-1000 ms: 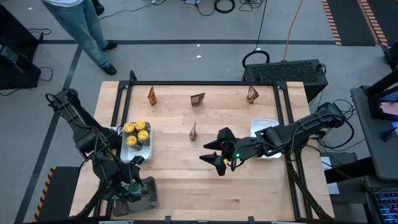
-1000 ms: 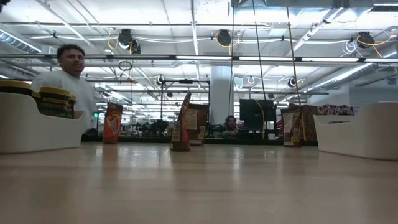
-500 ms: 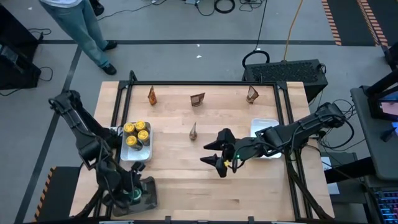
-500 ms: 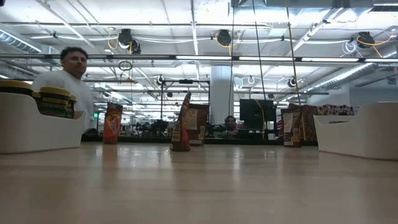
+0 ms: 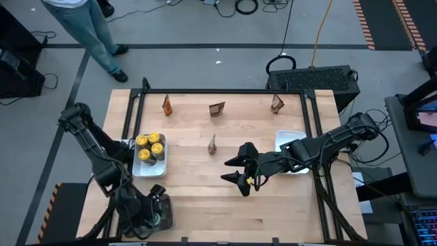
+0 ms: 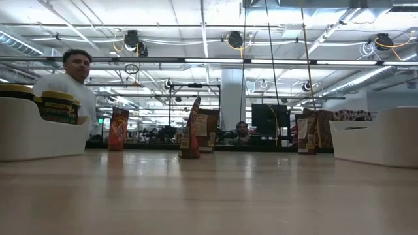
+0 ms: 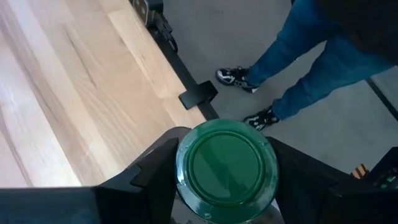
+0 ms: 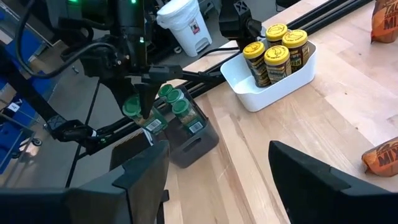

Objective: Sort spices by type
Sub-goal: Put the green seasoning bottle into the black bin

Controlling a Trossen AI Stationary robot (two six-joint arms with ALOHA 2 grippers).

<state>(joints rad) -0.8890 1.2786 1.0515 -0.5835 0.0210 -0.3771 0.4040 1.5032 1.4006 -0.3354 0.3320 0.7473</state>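
table (image 5: 205, 205): wood top, I'm reading places off its edges and corners.
dark grey tray (image 8: 196, 142): near-left corner, just past the table's left edge line. Three green-lid jars (image 8: 175, 99) already stand in it.
white tray, left (image 5: 137, 166): by the left edge, mid-depth. Holds the yellow-lid jars (image 5: 150, 146), four as far as I can count.
white tray, right (image 5: 290, 137): by the right edge, mostly under the right arm. Contents hidden from me.
left gripper (image 8: 138, 107): over the dark grey tray, clamped on a green-lid jar (image 7: 226, 167), fingers on either side of it, lid facing the wrist camera.
right gripper (image 5: 240, 177): mid-table, a bit right of centre, fingers spread wide, nothing between them.
packets (image 5: 216, 109): three brown-orange ones stand along the far edge, left, middle, right. A fourth packet (image 5: 212, 143) stands alone at the table centre.
key relation: held jar hangs tilted, long axis off vertical, straight above the grey tray, beside the three jars already there. I judge the next move is a plain lowering and release, with care not to knock the neighbours.
nearer arm for packets: right gripper. The centre packet lies toward the far-left of it, near but not touching. Left arm is well apart from all packets.
progress, my judgement: yellow lids done, green nearly done, packets not yet gathered.
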